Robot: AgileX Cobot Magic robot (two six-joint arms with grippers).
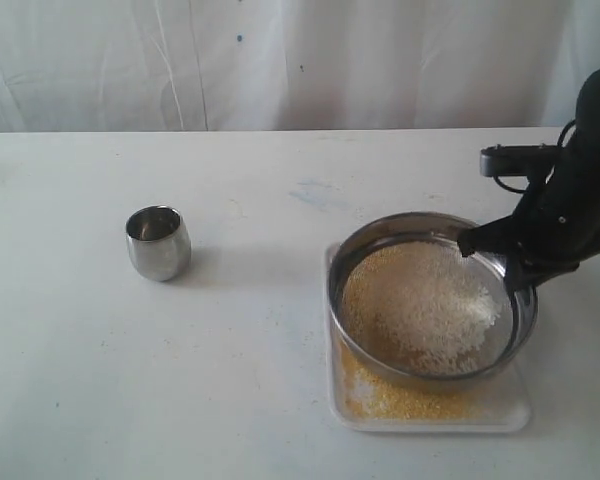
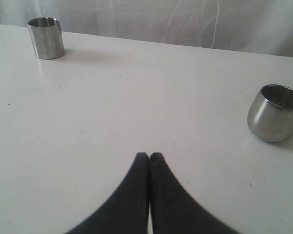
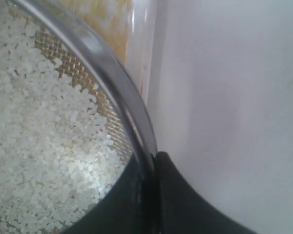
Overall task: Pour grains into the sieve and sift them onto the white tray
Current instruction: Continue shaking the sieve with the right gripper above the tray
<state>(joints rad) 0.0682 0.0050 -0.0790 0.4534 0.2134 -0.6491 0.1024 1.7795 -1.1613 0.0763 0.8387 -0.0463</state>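
Note:
The round steel sieve (image 1: pixel 348 262) hangs over the white tray (image 1: pixel 513 410) at the right of the table, tilted a little. Whitish rice-like grains (image 1: pixel 430 305) lie on its mesh, and fine yellow grains (image 1: pixel 380 395) cover the tray below. My right gripper (image 1: pixel 500 255) is shut on the sieve's right rim (image 3: pixel 119 87), one finger inside and one outside. The grains (image 3: pixel 44 141) leave a strip of bare mesh beside that finger. My left gripper (image 2: pixel 149 156) is shut on nothing above bare table and does not appear in the exterior view.
A small rounded steel cup (image 1: pixel 158 242) stands upright at the left of the table, also in the left wrist view (image 2: pixel 275 113). A straight-walled steel cup (image 2: pixel 46 37) stands farther off. A white curtain hangs behind the table.

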